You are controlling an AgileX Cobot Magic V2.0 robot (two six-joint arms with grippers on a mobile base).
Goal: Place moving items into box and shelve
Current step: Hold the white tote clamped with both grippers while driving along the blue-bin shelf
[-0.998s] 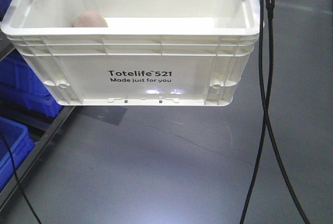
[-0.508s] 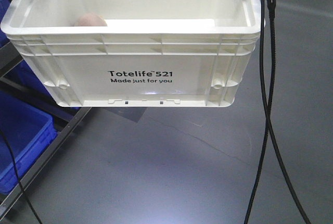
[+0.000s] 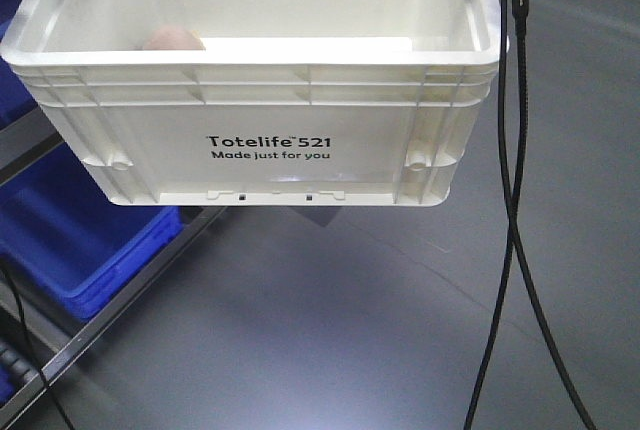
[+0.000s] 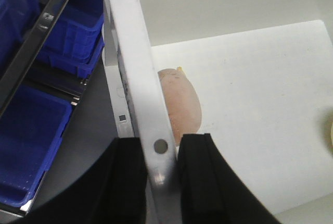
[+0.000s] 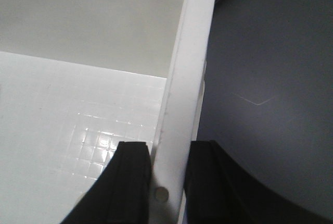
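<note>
The white box [image 3: 270, 110] printed "Totelife 521" hangs above the floor, held by both side rims. In the left wrist view my left gripper [image 4: 160, 146] is shut on the box's left rim [image 4: 132, 52], one finger outside and one inside. In the right wrist view my right gripper [image 5: 169, 151] is shut on the right rim [image 5: 190, 52] the same way. A pale pink-beige soft toy [image 4: 179, 104] lies on the box floor against the left wall, and its top shows over the front rim [image 3: 172, 38]. A pale yellowish edge [image 4: 330, 138] shows at the picture's right border; I cannot tell what it is.
Blue plastic bins [image 3: 70, 230] sit on a low metal shelf rack whose rail [image 3: 120, 300] runs diagonally under the box's left side. They also show beside the left rim [image 4: 31, 146]. Black cables [image 3: 515, 200] hang at the right. Grey floor [image 3: 350, 330] lies below.
The box stays fixed in the front view with both grippers shut on it. The blue bins and shelf rail have slid rightward and closer beneath it.
</note>
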